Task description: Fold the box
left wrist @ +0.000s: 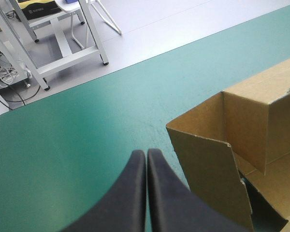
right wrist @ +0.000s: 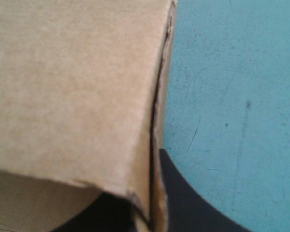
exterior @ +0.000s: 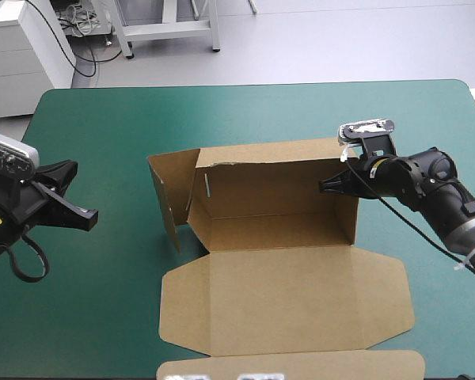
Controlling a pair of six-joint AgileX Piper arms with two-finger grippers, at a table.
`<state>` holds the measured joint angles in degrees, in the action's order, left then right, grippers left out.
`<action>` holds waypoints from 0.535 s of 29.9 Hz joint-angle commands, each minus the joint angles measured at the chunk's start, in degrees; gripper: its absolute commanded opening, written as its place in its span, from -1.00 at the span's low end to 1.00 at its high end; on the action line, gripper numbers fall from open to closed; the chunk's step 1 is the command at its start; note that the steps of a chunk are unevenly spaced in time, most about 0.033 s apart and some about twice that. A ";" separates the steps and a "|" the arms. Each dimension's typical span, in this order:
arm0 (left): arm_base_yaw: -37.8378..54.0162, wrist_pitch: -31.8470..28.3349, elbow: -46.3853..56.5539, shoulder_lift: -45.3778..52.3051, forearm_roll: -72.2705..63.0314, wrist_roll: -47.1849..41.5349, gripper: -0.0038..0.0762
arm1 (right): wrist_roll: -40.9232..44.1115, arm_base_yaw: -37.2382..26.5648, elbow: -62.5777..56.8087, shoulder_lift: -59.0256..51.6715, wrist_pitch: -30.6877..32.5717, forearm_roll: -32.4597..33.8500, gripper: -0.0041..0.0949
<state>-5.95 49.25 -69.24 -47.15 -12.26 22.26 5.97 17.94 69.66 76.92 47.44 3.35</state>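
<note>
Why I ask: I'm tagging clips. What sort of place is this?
Probably a robotics lab: the left gripper and right gripper at a brown box on a teal-green table, white metal stand and cables beyond.

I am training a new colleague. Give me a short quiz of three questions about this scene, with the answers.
1. True or false: the left pincer touches the box.
2. Which one is shut on a wall of the box? A) left pincer B) right pincer
3. Fill in: the box's lid lies ___ on the teal-green cover.
Key: 1 false; 2 B; 3 flat.
</note>
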 commanded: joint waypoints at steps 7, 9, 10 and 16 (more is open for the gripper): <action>0.03 -1.77 -1.50 0.15 -0.87 -0.02 -0.92 | -1.57 -0.44 3.22 8.53 -4.63 -1.25 -0.96; 0.03 -1.00 -1.50 0.15 -0.87 -0.02 -0.92 | -1.57 -0.44 3.87 11.08 -7.34 -1.80 -0.96; 0.03 -0.60 -1.50 0.15 -0.87 -0.02 -0.92 | -1.57 -0.44 4.16 12.18 -8.98 -2.19 -0.96; 0.03 1.56 -1.50 0.15 -0.87 -0.02 -0.92 | -1.57 -0.44 7.55 18.66 -16.53 -3.68 -0.95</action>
<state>-5.95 53.64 -69.18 -47.15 -12.12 22.26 5.26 17.13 75.04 94.67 30.74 2.48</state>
